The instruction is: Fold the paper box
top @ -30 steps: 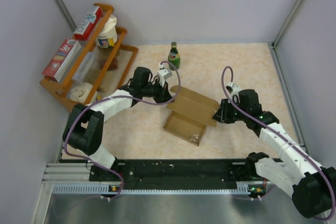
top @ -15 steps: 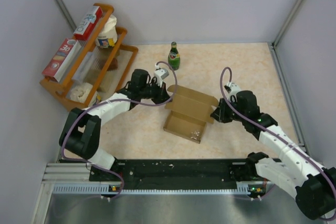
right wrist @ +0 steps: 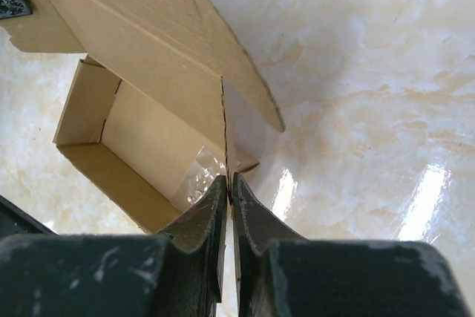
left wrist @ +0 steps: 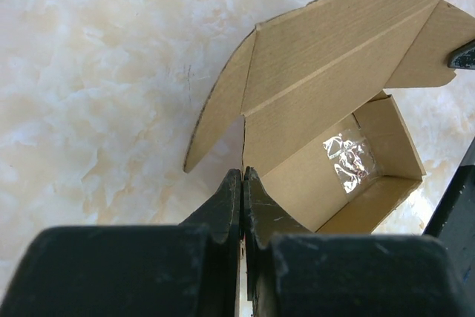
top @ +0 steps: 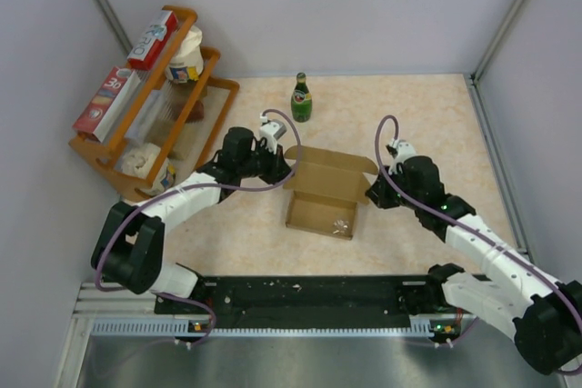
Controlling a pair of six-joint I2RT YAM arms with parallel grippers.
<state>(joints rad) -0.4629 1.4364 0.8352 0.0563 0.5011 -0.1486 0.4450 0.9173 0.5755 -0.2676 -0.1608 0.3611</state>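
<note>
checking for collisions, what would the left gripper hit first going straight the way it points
Probably the paper box itself: the left gripper is shut on its wall, its flap directly ahead.

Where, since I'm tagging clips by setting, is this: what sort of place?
Probably a robot test booth, not a home: plain grey partition walls enclose a marble-patterned tabletop, a black mounting rail spans the near edge, and a wooden rack of packaged goods looks staged near the brown cardboard box.

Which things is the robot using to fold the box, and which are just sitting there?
For the job: paper box, left tool and right tool, each pinching one side of it.

Just sitting there: green bottle, wooden rack, with red-and-white boxes and white tub on it.
</note>
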